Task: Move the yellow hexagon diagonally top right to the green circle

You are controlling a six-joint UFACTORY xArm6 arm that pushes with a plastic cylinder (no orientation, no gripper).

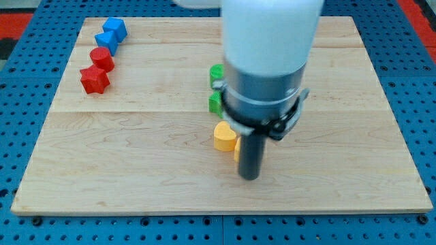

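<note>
Yellow blocks (224, 137): 1 clearly visible; 2 green (216, 73), 2 red (95, 79), 2 blue (114, 30).

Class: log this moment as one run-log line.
my tip: just right of yellow block, contact unclear | green blocks above, arm partly hides them | red, blue blocks: top left

Pale smooth wood board (136, 150); blue perforated base (20, 136).

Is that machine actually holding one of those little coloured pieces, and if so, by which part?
Nothing is held. I have no jaws, only a rod; my tip rests on the board just to the view's right of the yellow block. Whether they touch, I cannot tell.
</note>
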